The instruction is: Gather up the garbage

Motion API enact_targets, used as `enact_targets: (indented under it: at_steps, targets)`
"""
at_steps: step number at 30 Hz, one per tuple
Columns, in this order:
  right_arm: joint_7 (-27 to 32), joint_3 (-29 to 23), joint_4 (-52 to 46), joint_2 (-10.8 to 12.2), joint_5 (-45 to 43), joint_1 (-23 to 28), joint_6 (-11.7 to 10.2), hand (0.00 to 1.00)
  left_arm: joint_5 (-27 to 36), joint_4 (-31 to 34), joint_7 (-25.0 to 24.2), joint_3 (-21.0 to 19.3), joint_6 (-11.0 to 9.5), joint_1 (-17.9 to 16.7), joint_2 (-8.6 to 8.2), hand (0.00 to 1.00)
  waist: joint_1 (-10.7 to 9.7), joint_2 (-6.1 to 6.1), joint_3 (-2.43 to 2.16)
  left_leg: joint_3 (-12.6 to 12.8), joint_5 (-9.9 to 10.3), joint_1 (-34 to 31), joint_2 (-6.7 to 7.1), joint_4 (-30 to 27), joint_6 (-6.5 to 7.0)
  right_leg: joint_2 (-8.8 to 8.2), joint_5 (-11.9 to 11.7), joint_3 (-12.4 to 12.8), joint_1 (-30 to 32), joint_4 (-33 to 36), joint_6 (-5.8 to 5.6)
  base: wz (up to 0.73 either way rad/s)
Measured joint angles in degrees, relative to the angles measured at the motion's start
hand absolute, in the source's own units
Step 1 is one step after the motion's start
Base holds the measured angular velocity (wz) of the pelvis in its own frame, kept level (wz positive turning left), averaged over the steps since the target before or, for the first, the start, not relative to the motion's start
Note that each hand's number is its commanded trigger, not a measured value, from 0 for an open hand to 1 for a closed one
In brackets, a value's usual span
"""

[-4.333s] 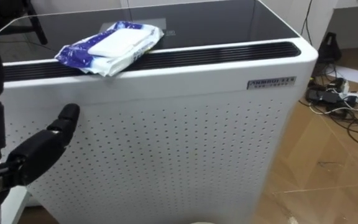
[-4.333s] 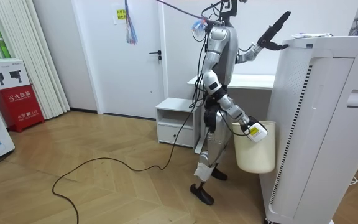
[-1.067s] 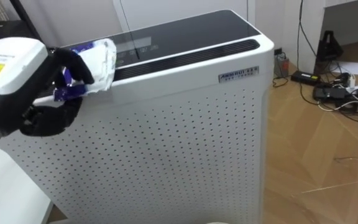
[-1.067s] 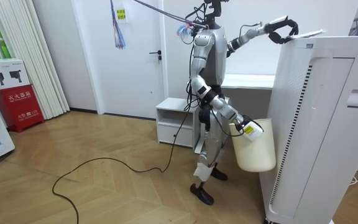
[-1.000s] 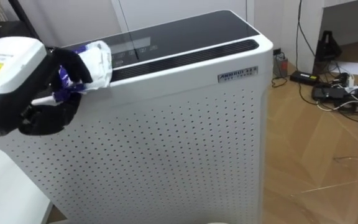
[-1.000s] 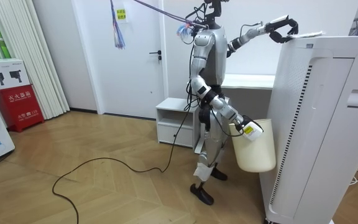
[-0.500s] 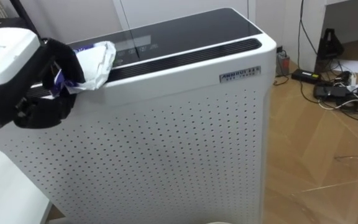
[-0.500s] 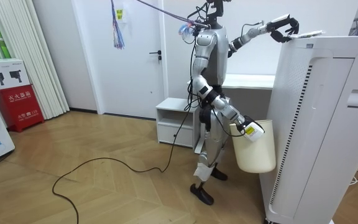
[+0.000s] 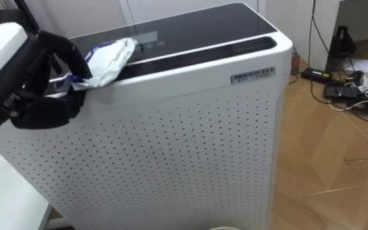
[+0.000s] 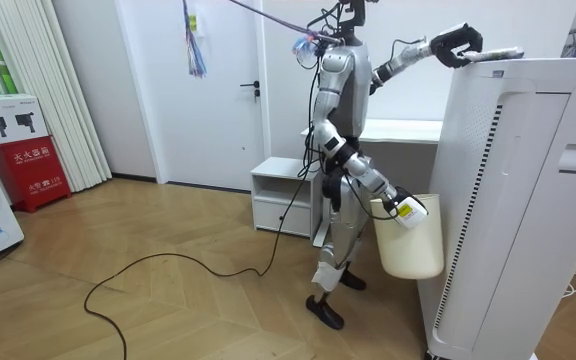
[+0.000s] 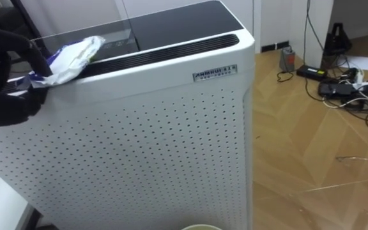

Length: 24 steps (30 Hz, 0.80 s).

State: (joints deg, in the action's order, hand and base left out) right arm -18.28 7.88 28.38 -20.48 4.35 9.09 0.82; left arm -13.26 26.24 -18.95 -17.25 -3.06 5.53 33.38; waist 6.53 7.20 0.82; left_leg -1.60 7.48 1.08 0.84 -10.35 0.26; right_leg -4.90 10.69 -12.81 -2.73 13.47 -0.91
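Note:
A crumpled blue-and-white packet (image 9: 112,56) lies at the near left edge of the dark top of a tall white perforated appliance (image 9: 190,140). My left hand (image 9: 46,86) is raised to that edge, its dark fingers curled round the packet's near end. The rest of the packet (image 11: 75,52) still rests on the top beside the vent slot. In the room view the left hand (image 10: 455,44) reaches up to the appliance's top corner, with the packet (image 10: 499,52) sticking out past it. My right hand (image 10: 395,206) hangs low and holds a cream bin (image 10: 409,243) by its rim.
I stand between the appliance and a white desk (image 10: 400,130), with a low white cabinet (image 10: 284,197) behind me. Cables and a power strip (image 9: 347,89) lie on the wooden floor to the right. The bin's rim (image 9: 225,228) shows at the bottom edge.
My left hand's fingers have curled tighter round the packet's near end. The whole eye view has shifted slightly. The right hand and bin have not moved.

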Motion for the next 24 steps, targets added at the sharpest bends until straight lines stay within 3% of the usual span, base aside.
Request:
enact_targets:
  at_steps: [2,4,10,14,16,24]
  targets:
    - [0.0,0.0,-0.1,0.4,0.0,0.0,0.0,1.0,5.0,0.6,-0.2,1.0,-1.2,0.0,-1.56,1.0,-0.2,-0.09,-0.3,0.1,0.0,0.0,0.03,0.0,0.0,-0.06,0.0,-0.1,-0.2,0.0,0.0,0.0]
    - [0.0,0.0,-1.6,0.4,0.0,0.0,0.0,1.0,11.2,0.9,-0.7,2.5,-2.1,-0.1,-3.92,1.0,-0.2,-0.43,-0.12,0.7,0.0,0.0,0.01,-0.2,0.0,-0.13,0.0,0.0,-0.2,-0.1,0.01,-0.05]
    - [-2.0,0.2,-4.5,0.4,0.0,0.0,0.6,1.0,22.2,1.3,-4.9,6.3,-2.2,-0.5,-5.6,1.0,-0.8,-1.16,-0.33,1.2,0.0,-0.1,-0.11,-0.2,0.0,-0.09,0.0,0.0,-0.1,-0.5,0.05,0.0]
    - [-2.4,0.2,-4.6,1.1,-0.1,0.0,0.9,1.0,23.9,1.7,-7.9,7.0,-2.1,-0.6,-6.86,1.0,-0.9,-1.66,-0.63,1.5,0.0,0.1,-0.14,-0.1,0.0,-0.05,0.0,0.2,-0.3,-0.9,0.06,-0.03]
    - [-2.4,0.2,-4.6,2.0,-0.1,0.0,1.3,1.0,27.5,2.3,-9.4,7.8,-2.1,-0.6,-8.47,1.0,-0.9,-2.1,-0.72,1.5,0.0,0.1,-0.15,-0.1,0.0,-0.04,0.0,0.1,-0.3,-0.8,0.06,0.0]
    - [-2.4,0.3,-4.6,2.5,-0.7,0.1,1.6,1.0,31.4,3.8,-13.6,8.5,-2.1,-0.6,-10.14,1.0,0.0,-2.18,-0.71,1.4,0.0,0.5,-0.24,0.1,0.01,0.07,0.0,0.2,-0.1,-0.8,0.08,0.0]
